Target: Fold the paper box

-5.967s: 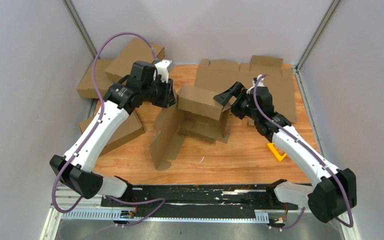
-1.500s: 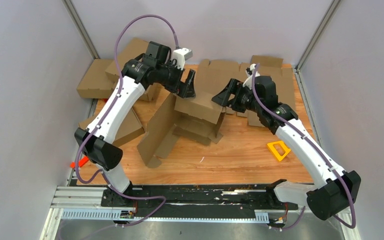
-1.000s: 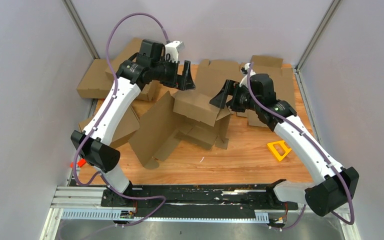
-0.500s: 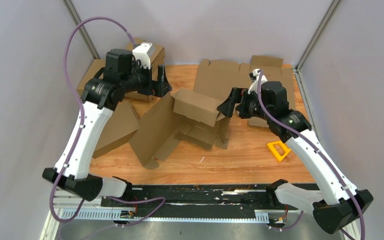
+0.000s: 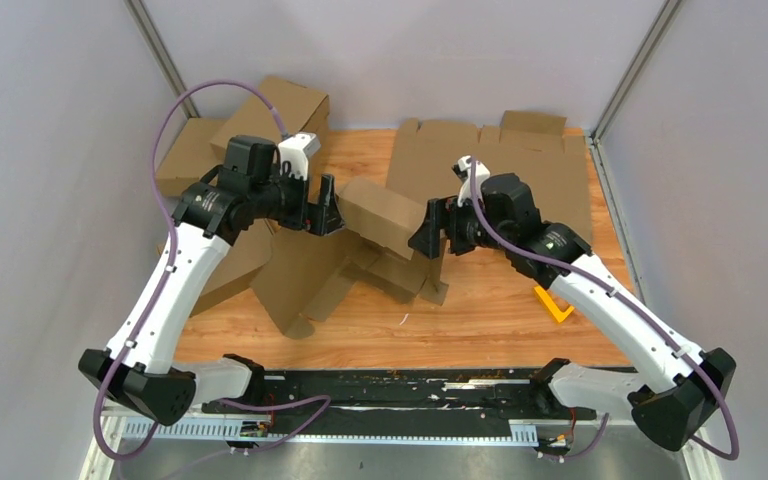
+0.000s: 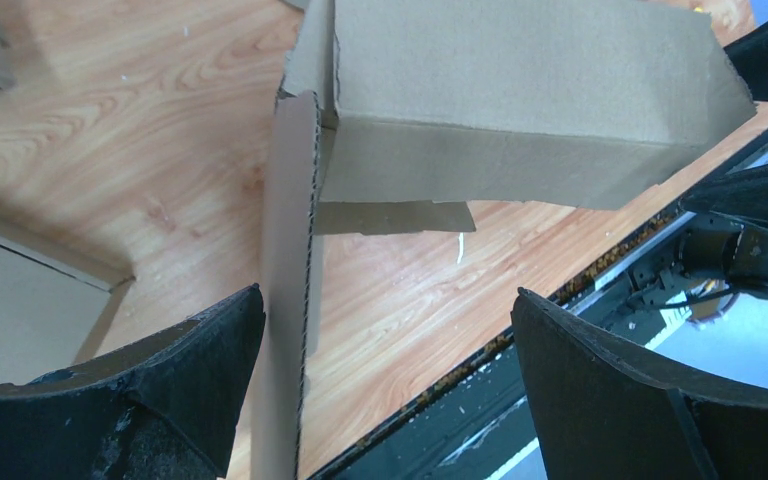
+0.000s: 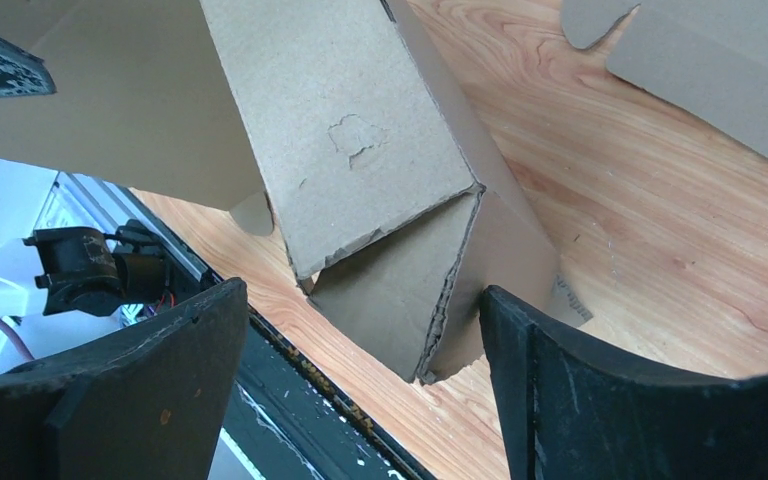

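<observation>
The paper box (image 5: 365, 240) is a half-folded brown cardboard blank in the middle of the table, with a raised panel (image 6: 520, 90) and a wide flap lying toward the front left. My left gripper (image 5: 322, 210) is open at the box's left end. In the left wrist view an upright flap edge (image 6: 290, 300) stands just inside the left finger (image 6: 160, 390), with my left gripper (image 6: 388, 292) otherwise empty. My right gripper (image 5: 428, 228) is open at the box's right end. The box's folded corner (image 7: 400, 290) sits between the fingers of the right gripper (image 7: 362, 290), and I cannot tell if it touches them.
A flat die-cut cardboard sheet (image 5: 520, 160) lies at the back right. Folded brown boxes (image 5: 270, 110) are piled at the back left, and another (image 5: 230, 265) lies under the left arm. A yellow frame-shaped piece (image 5: 552, 305) lies under the right forearm. A black rail (image 5: 410, 385) runs along the near edge.
Both arms closed in on the box: the left gripper moved slightly forward to its left end, the right gripper moved left and forward. The box shifted slightly left.
</observation>
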You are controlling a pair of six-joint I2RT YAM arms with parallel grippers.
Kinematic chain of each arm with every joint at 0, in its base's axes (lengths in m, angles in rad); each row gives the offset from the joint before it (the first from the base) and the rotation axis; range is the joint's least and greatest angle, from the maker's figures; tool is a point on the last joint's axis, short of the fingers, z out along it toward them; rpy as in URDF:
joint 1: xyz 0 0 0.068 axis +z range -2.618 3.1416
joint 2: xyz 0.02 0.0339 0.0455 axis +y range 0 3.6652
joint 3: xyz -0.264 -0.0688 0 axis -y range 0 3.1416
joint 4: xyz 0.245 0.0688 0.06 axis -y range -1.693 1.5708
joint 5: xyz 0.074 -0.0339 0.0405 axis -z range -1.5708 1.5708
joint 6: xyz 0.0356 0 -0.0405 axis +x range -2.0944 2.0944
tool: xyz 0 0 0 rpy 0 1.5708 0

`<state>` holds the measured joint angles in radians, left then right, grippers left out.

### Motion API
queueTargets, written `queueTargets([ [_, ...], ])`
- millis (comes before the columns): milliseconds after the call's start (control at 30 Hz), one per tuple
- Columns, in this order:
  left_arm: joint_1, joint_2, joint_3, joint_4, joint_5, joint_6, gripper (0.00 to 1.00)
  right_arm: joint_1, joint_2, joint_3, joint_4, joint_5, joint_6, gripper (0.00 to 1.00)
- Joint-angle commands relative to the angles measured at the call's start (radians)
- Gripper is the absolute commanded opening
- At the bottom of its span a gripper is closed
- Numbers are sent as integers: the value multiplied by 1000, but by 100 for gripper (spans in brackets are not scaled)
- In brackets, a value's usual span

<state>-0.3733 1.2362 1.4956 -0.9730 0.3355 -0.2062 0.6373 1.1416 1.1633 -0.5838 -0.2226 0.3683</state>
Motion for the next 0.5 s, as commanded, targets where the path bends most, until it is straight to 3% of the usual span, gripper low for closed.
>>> queueTargets([
  [0,2,6,-17,-10,48,27,99,36,1,23,67,75,-4,84],
  [133,2,14,-28,-7,87,26,88,61,8,27,88,113,2,77],
  [333,2,17,-39,-2,128,26,72,112,37,54,77,218,65,74],
  [467,2,19,-42,2,153,23,65,156,30,50,68,399,201,64],
])
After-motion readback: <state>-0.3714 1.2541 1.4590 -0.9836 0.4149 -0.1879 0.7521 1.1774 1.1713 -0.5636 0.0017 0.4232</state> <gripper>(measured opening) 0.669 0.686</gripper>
